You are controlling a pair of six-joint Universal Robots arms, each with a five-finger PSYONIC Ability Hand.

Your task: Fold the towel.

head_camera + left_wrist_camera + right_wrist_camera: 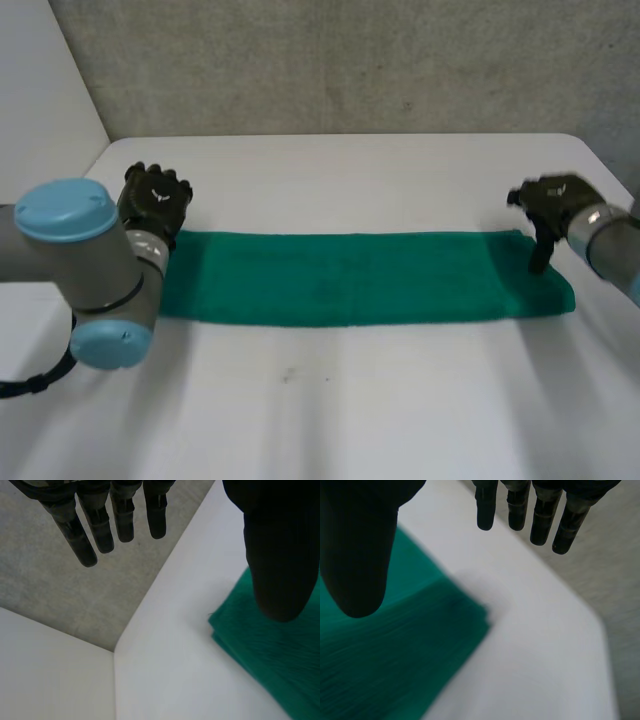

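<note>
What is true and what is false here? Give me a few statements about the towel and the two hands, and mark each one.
1. The towel is green and lies as a long strip on the white table. True.
2. The left hand holds the towel up in the air. False: the towel lies flat on the table, and the hand is at its left end, open.
3. The right hand is at the towel's right end. True.
4. The right hand is clenched in a fist. False: its fingers are straight.
5. The towel hangs over the table's edge. False: it lies wholly on the table.
</note>
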